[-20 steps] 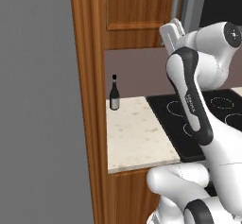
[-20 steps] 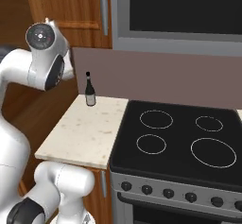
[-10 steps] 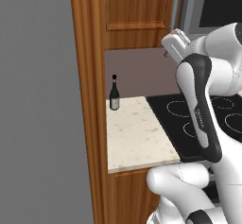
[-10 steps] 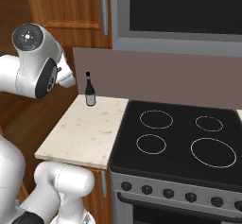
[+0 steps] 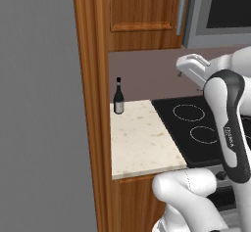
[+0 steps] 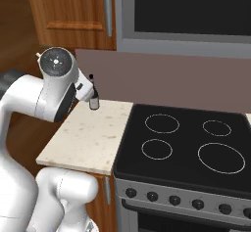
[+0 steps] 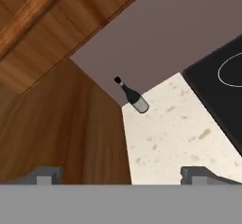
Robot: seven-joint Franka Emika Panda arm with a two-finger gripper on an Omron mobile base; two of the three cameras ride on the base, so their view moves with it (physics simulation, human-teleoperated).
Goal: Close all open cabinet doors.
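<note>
A reddish-brown cabinet door (image 5: 142, 11) with a recessed panel and a long silver bar handle (image 5: 182, 8) hangs above the counter. It looks flush with the cabinet front. The right base view shows the same door (image 6: 73, 11) and handle (image 6: 108, 8) left of the microwave. In the hand view the door's lower edge (image 7: 56, 24) lies at the upper left. My gripper (image 7: 122, 175) is open with nothing between its tips, and it looks down at the counter corner. My white hand (image 5: 192, 67) hovers below the door, over the counter.
A dark wine bottle (image 5: 118, 96) stands upright at the back of the speckled counter (image 5: 142, 143), against the wall. A tall wooden side panel (image 5: 90, 104) bounds the counter on the left. A black stovetop (image 6: 186, 143) lies to the right, under a microwave (image 6: 191, 11).
The arm has folded downward. The hand dropped from beside the cabinet door's lower edge to below it, and the elbow sank lower in the right base view. The bottle and door stayed put.
</note>
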